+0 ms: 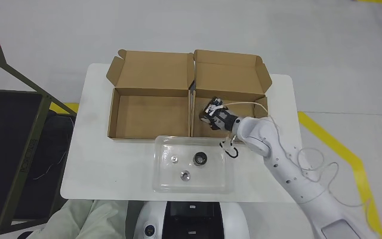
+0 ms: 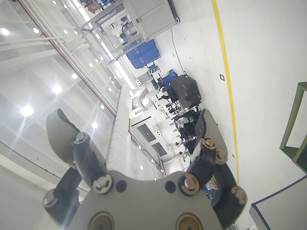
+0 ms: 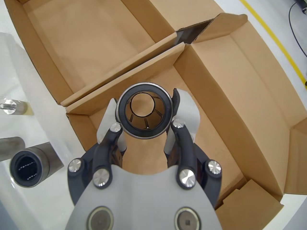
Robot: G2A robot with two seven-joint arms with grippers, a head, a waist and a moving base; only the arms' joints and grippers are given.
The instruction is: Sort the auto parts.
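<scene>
My right gripper (image 3: 144,113) is shut on a metal linear bearing (image 3: 144,113), a hollow cylinder with a black end ring, held over the near left corner of the right cardboard box (image 3: 239,77). From above, this gripper (image 1: 213,113) hangs above the right box (image 1: 250,98). The clear plastic tray (image 1: 162,179) in front of the boxes holds another bearing (image 1: 200,158) and two small metal parts (image 1: 185,175). My left gripper (image 2: 129,130) is open, holds nothing and points level across the hall.
The left cardboard box (image 1: 152,116) stands beside the right one, both with lids folded back. The white table (image 1: 89,143) has bare room to the left of the boxes. A second bearing (image 3: 28,166) and a metal pin (image 3: 12,106) lie in the tray.
</scene>
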